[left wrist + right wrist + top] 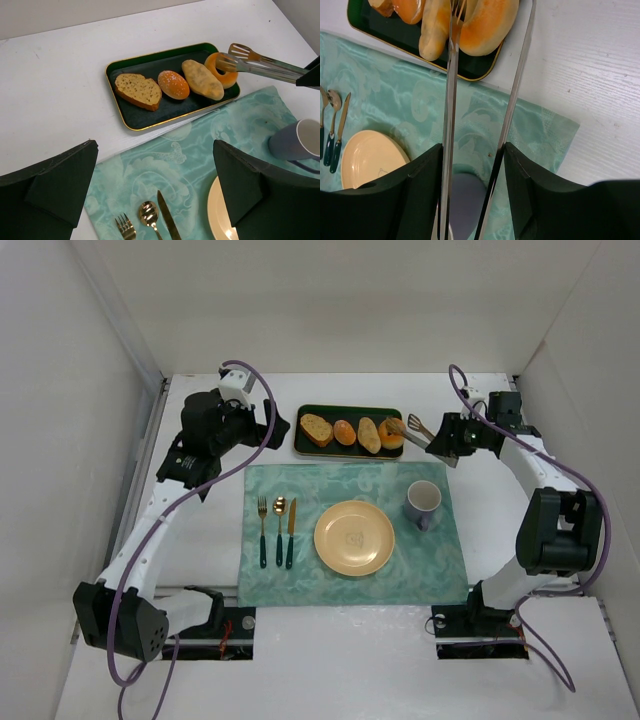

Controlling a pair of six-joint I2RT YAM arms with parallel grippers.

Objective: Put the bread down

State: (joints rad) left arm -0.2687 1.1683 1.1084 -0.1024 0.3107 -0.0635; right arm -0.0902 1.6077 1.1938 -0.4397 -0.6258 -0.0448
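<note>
Reaching with tongs [420,428] clenched in the right hand [455,436], one blade over the bread [391,437], the other outside its rim, apparently set to pinch. Bread lies at the tray's [310,453] right end, unlifted. Left hand [155,145] spread, empty, held clear.

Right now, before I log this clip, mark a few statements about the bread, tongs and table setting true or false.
1. The bagel lies on the yellow plate. False: it sits at the right end of the tray, and the plate is bare.
2. The right gripper holds metal tongs. True.
3. The mug stands left of the plate. False: it stands right of it.
4. The left gripper is open and empty. True.
</note>
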